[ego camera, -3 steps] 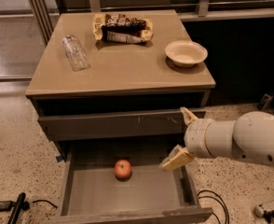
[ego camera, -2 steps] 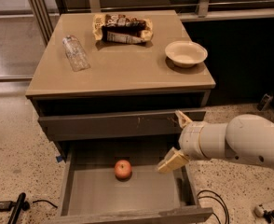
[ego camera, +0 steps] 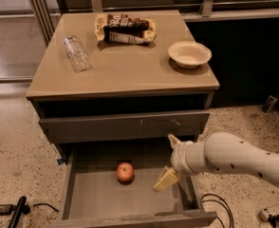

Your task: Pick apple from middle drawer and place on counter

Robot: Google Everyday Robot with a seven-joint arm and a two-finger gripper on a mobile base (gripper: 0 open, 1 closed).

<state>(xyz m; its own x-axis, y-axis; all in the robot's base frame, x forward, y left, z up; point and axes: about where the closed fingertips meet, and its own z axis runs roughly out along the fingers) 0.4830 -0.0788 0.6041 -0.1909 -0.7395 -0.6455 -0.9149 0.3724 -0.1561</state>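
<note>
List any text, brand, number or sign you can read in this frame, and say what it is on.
No text is readable.
Snack bag: there is printing, but it is too blurred to read.
Plastic bottle: no legible label.
Drawer front: pale scratches, not writing.
Gripper, open over the middle drawer to the right of the apple: no markings visible.

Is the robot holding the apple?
No, the small round red apple lies on the grey-brown drawer floor, apart from the open end effector beside it.
</note>
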